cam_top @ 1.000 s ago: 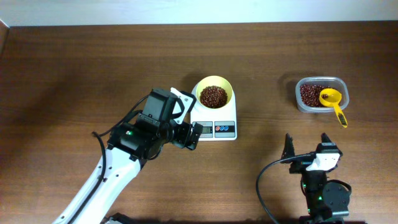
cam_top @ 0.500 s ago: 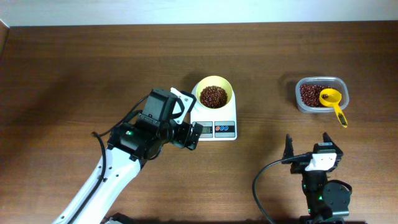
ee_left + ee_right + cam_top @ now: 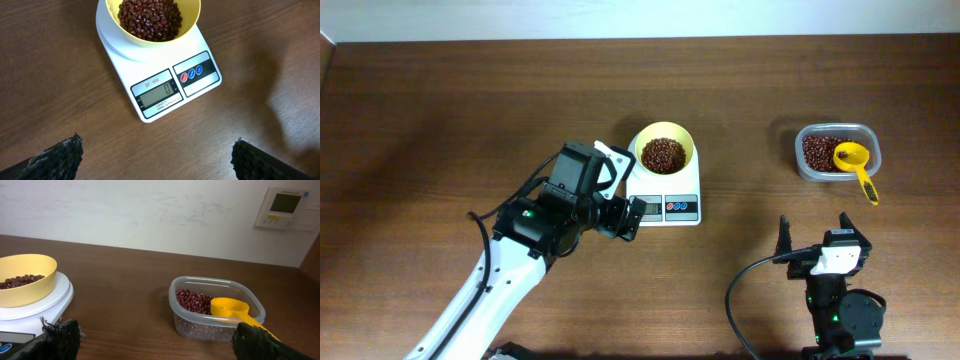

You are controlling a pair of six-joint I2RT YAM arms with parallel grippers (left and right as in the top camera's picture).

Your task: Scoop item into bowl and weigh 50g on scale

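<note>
The white scale point(image 3: 665, 197) sits near the middle of the brown table point(image 3: 440, 110), its front strip with the red and blue buttons facing the near edge. The yellow bowl point(image 3: 663, 147) rests on its platform, holding a heap of dark reddish-brown beans point(image 3: 663, 156). The grey display point(image 3: 161, 93) reads a single zero. The left gripper point(image 3: 623, 187) hangs just off the scale's left side, high over the wood. Its fingers are spread wide apart with nothing between them, and it touches neither the scale nor the bowl. From its own camera both dark fingertips point(image 3: 62, 155) frame the bare table in front of the scale. Over toward the right edge, in the far half of the table, a clear plastic container point(image 3: 837, 152) holds more beans. A yellow scoop point(image 3: 854, 164) lies in it, cup among the beans and handle sticking out over the rim toward the near right corner. The right gripper point(image 3: 813, 227) is well apart from that container, down by the near edge. It points toward the far side, fingers wide apart and holding nothing. A black cable point(image 3: 738, 298) loops beside its arm.
</note>
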